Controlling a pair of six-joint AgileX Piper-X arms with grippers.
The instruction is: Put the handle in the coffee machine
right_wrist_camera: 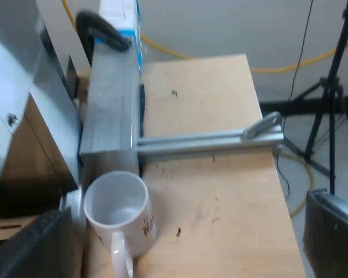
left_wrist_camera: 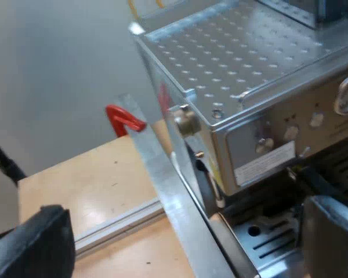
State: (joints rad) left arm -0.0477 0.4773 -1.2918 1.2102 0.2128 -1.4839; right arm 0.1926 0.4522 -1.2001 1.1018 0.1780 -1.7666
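The left gripper (left_wrist_camera: 184, 231) is held with its matt black fingers spread wide and nothing between them, at the front corner of a boxy espresso machine (left_wrist_camera: 249, 69) of brushed stainless steel, whose flat top is dimpled with rows of small holes. Below the machine's front panel a slotted metal drip tray (left_wrist_camera: 267, 246) is seen. Just above it a dark bar (left_wrist_camera: 325, 184) runs slantwise under the panel. Whether that bar is the handle, already seated, cannot be told, its end being hidden. The right gripper (right_wrist_camera: 185, 226) is likewise spread wide and empty, hung over a pale wooden tabletop (right_wrist_camera: 220, 191). Near it a glossy white ceramic mug (right_wrist_camera: 119, 208) with red lettering stands upright, just beside the foot of a grey square aluminium post (right_wrist_camera: 107, 116). A ribbed aluminium rail (right_wrist_camera: 209, 142) is laid across the boards from the post, and a red plastic clamp (left_wrist_camera: 124, 119) is fixed beyond the machine's corner. With both grippers empty, the task is judged either unbegun or just finished, and the seating of the handle is yet to be confirmed.
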